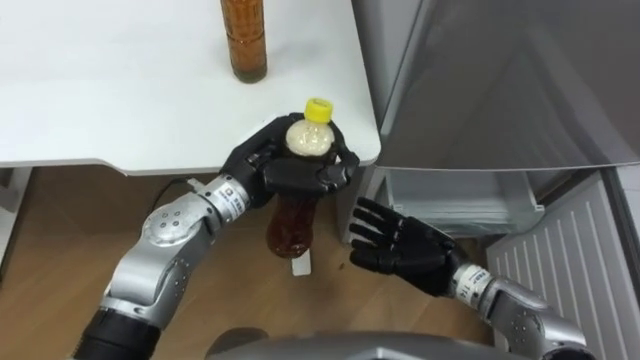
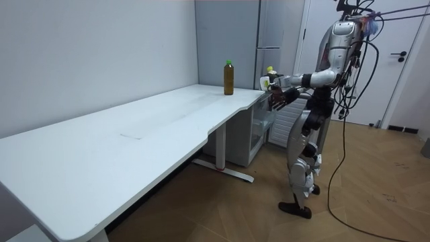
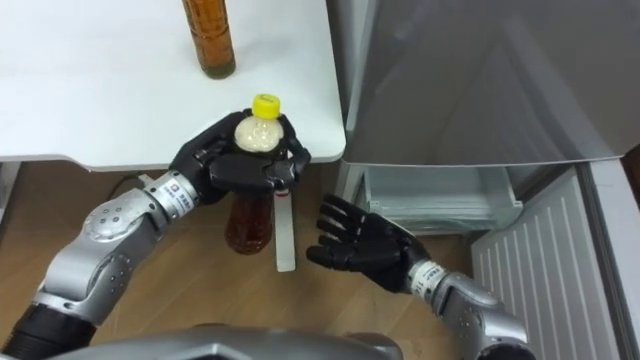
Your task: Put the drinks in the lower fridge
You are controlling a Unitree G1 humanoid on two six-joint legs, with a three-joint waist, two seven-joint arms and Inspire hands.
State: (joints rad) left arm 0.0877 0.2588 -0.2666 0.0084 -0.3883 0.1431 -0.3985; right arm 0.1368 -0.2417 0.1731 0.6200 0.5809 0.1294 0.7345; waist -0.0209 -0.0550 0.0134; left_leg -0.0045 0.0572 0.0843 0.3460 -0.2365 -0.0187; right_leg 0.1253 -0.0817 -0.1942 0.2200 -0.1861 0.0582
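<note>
White table (image 1: 100, 90) butts up to a grey fridge (image 1: 500, 80), whose lower compartment (image 1: 460, 200) is open w/ its door (image 1: 570, 270) swung out. The yellow-capped bottle (image 1: 296, 228) of brown drink hangs upright in the air just left of the fridge, off the table corner, not yet inside. Risk: the grip sits round the body, below the shoulder, but the heavy bottle could swing, slip on the way down, or clip the fridge frame. L hand (image 1: 285, 172) is curled tight round the bottle's middle. R hand (image 1: 400, 245) is wide open, fingers spread, holding nothing, just in front of the fridge's open compartment, near the bottle but apart. 2nd bottle (image 1: 243, 40) stands on the table, further left of the fridge.
</note>
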